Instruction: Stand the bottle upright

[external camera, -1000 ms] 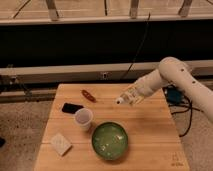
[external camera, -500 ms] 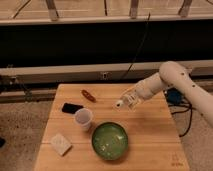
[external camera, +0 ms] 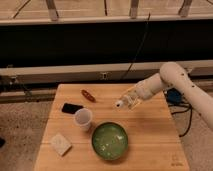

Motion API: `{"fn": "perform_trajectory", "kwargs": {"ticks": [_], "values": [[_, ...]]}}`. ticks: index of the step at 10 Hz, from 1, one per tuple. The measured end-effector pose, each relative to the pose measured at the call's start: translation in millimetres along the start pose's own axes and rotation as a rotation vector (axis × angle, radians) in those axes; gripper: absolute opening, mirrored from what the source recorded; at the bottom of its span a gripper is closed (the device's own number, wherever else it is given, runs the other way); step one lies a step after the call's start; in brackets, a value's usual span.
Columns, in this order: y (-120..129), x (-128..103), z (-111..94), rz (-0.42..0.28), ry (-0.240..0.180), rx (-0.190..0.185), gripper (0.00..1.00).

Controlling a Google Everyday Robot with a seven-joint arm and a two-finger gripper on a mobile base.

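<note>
The pale tip pointing down-left is my gripper's own closed fingertips. My gripper is tilted over the right middle of the wooden table (external camera: pixel 150 135). My gripper (external camera: pixel 132 98) is at the end of the white arm that reaches in from the right. It is shut with nothing in it. I cannot tell whether it touches the tabletop.
A white paper cup (external camera: pixel 83 119) stands left of centre, with a green bowl (external camera: pixel 109 140) in front of it. A black phone (external camera: pixel 72 108), a small red-brown oblong object (external camera: pixel 88 95) and a pale block (external camera: pixel 60 144) lie on the left half. A dark wall runs behind the table.
The empty gripper has moved slightly down and to the right. The other objects have not moved.
</note>
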Motion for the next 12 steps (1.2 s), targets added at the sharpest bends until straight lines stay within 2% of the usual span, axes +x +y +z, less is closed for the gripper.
{"fn": "perform_trajectory", "kwargs": {"ticks": [6,12], "values": [[11,0,23,0.056,-0.145,-0.021,0.00],[26,12,43,0.161,-0.258,-0.046,0.00]]}}
